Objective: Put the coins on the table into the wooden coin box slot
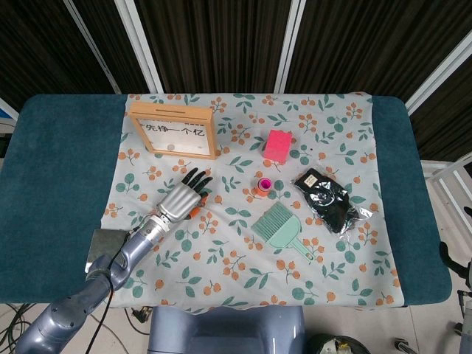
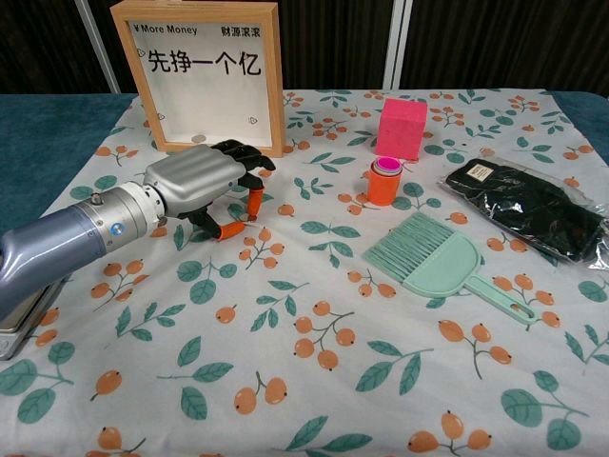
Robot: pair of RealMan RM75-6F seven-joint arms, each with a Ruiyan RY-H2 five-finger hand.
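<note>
Chest view: the left hand (image 2: pixel 205 181) hangs low over the floral cloth (image 2: pixel 314 314), fingers curled downward, orange fingertips (image 2: pixel 254 202) touching the cloth; whether they pinch a coin cannot be told. The wooden coin box (image 2: pixel 211 76) stands upright just behind it, its long axis vertical, face toward the camera. Head view shows the box's top edge (image 1: pixel 175 110) running left to right.
</note>
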